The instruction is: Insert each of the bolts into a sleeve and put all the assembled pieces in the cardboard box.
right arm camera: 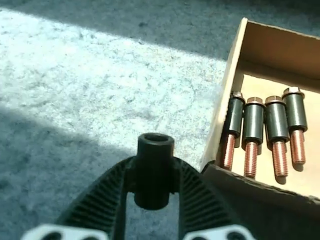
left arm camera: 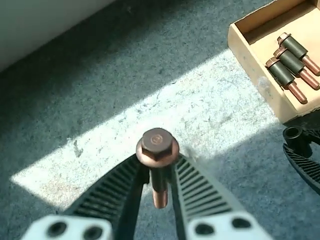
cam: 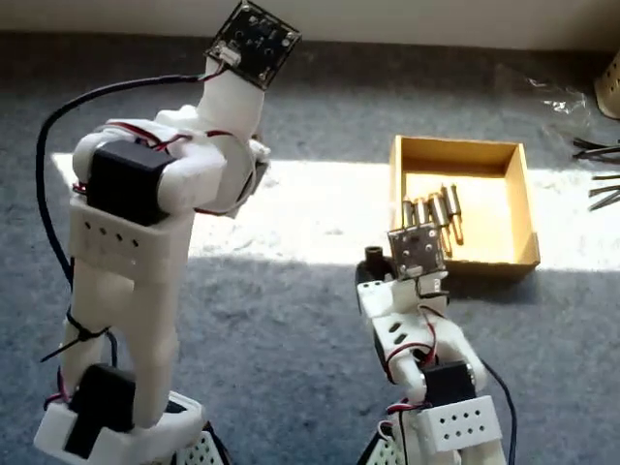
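Note:
My left gripper [left arm camera: 158, 167] is shut on a copper bolt [left arm camera: 157, 146], head up and shank hanging between the fingers, above the sunlit carpet. Beside the cardboard box [right arm camera: 227, 95], my right gripper [right arm camera: 155, 170] is shut on a black sleeve [right arm camera: 155, 165], held upright with its bore open on top. That sleeve [cam: 374, 259] sits at the tip of the low right arm, and the sleeve [left arm camera: 292, 134] also appears off to the side of the left gripper. Several assembled pieces [right arm camera: 265, 127] lie side by side in the box [cam: 397, 184]. Assembled pieces [left arm camera: 290, 65] rest against the box wall [left arm camera: 250, 50].
The tall left arm [cam: 145, 213] stands raised at the left of the high view, with black cables beside it. Grey carpet covers the floor, crossed by a bright sunlit strip [cam: 320, 213]. Loose dark items [cam: 601, 174] lie at the far right edge.

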You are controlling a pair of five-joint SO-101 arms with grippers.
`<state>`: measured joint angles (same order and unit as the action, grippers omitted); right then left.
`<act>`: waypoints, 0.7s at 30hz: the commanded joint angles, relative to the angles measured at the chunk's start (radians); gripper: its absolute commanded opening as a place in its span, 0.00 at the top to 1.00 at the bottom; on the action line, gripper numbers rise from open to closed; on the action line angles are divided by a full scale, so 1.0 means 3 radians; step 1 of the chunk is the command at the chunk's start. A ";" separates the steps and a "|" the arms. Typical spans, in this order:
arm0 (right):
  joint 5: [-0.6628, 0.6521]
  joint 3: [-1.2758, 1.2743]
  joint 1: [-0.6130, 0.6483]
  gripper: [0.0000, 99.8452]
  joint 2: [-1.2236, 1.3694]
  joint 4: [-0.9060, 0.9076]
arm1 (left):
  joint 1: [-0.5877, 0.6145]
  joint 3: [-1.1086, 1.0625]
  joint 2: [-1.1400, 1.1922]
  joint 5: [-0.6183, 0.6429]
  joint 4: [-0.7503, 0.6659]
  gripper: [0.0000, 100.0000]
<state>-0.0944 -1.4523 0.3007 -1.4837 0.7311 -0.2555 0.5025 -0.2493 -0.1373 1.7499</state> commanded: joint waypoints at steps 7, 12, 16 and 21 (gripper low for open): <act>-0.0026 0.0596 0.0197 0.99 -0.0028 -0.0069 | -0.0028 -0.1082 -0.1184 0.0010 -0.0690 1.00; -0.0020 0.0770 0.0488 0.99 -0.0038 -0.0069 | -0.0028 -0.1639 -0.1568 0.0005 -0.1141 0.99; -0.0031 0.0928 0.0652 0.99 -0.0038 -0.0074 | -0.0028 -0.1936 -0.1818 0.0005 -0.1596 0.99; -0.0036 0.1148 0.0816 0.99 -0.0038 -0.0084 | -0.0028 -0.2094 -0.2084 0.0005 -0.2061 0.99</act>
<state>-0.0944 -1.1945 0.5140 -1.4837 0.7311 -0.2570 -0.1266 -0.8109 -0.1373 1.2206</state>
